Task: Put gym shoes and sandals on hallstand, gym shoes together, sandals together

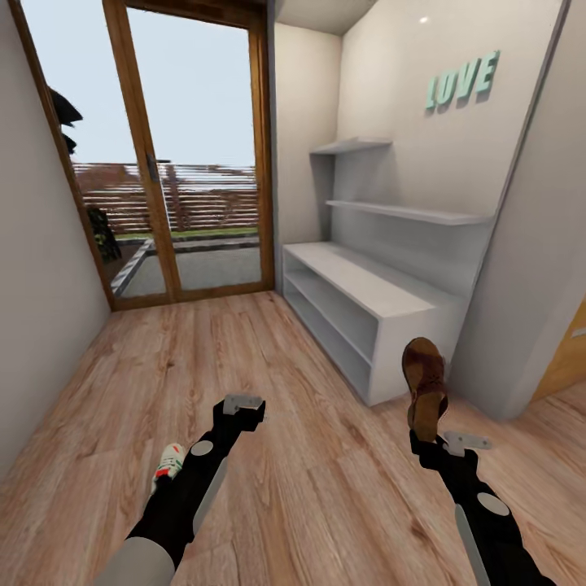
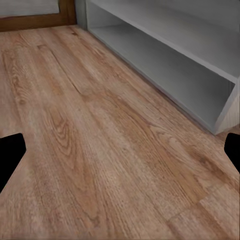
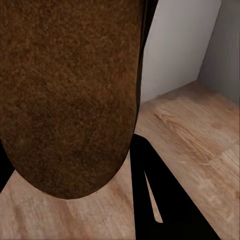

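Brown leather sandal [image 1: 425,382] is pinched at its heel end in the right gripper [image 1: 426,439], standing toe-up near the white shoe rack [image 1: 358,297]. Looks light and fairly stiff with that grainy cork-like sole, so a heel grip should work. Left gripper [image 1: 242,404] hangs empty, fingers apart, over the wood floor [image 1: 122,391]; one sneaker [image 1: 168,465] sits beside that arm.

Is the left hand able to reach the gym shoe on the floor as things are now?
Probably not directly: the gym shoe lies beside the left forearm, behind the open, empty left hand, which points toward the hallstand. The arm would need to pull back first.
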